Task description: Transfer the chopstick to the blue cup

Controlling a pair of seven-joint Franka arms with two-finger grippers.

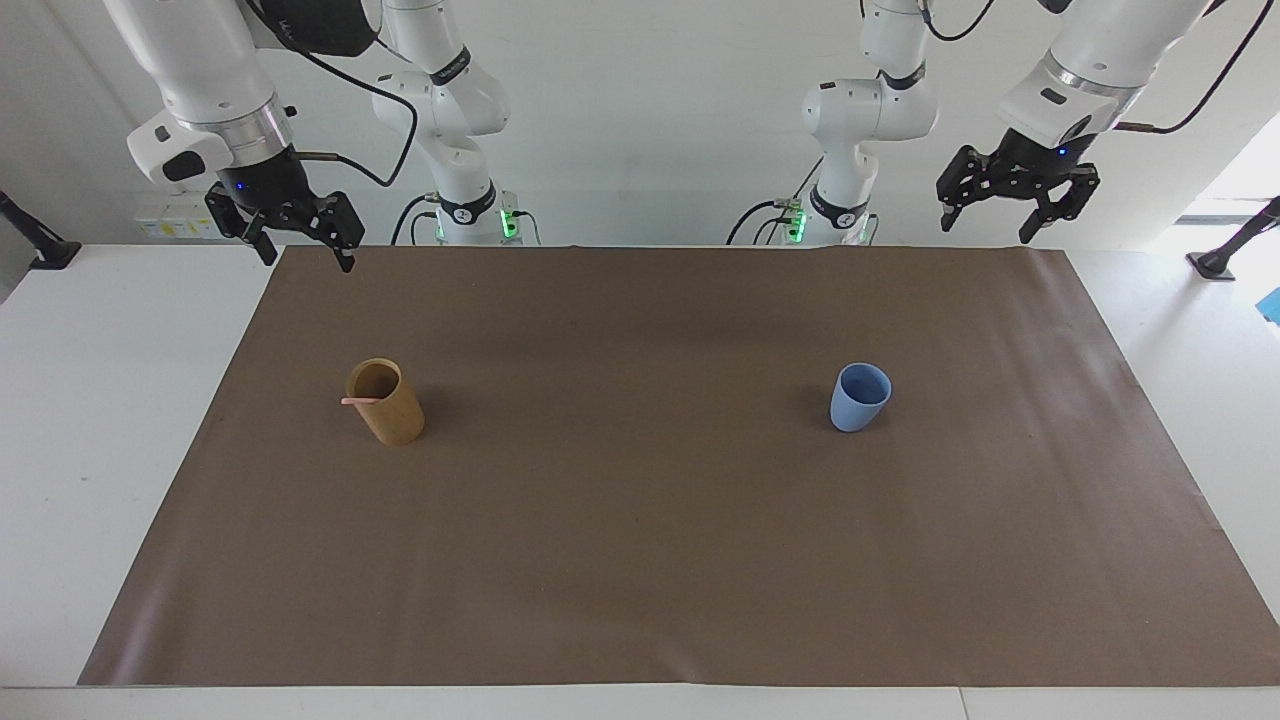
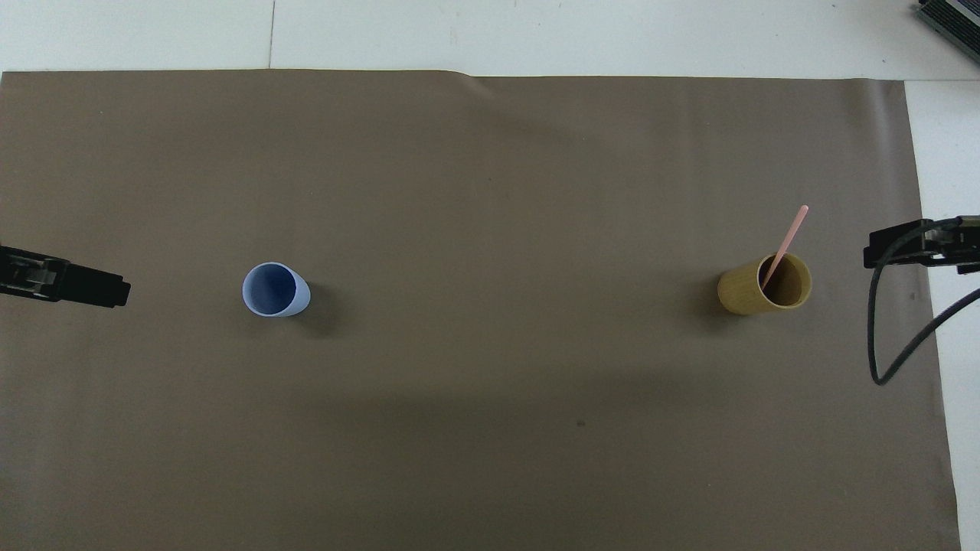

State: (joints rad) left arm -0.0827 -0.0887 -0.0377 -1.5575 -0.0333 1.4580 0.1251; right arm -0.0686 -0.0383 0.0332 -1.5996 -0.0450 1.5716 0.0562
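Two claws idling agape, empty: right claw (image 1: pixel 297 236) upper left of frame, left claw (image 1: pixel 1013 212) upper right | chopstick (image 2: pixel 785 243) leaning in tan cup (image 1: pixel 386 402), left-centre | blue cup (image 1: pixel 858 397) right-centre | advice: pinching exposed tip, lifting straight.

White jointed arms (image 1: pixel 190 60), black end effectors (image 1: pixel 300 235), black cables, green base lights

No legible text, label, brand, number or sign is found in either view, faint markings are seen on the black housing at the top of the facing view, too small to be read, nothing is printed on the cups or brown mat
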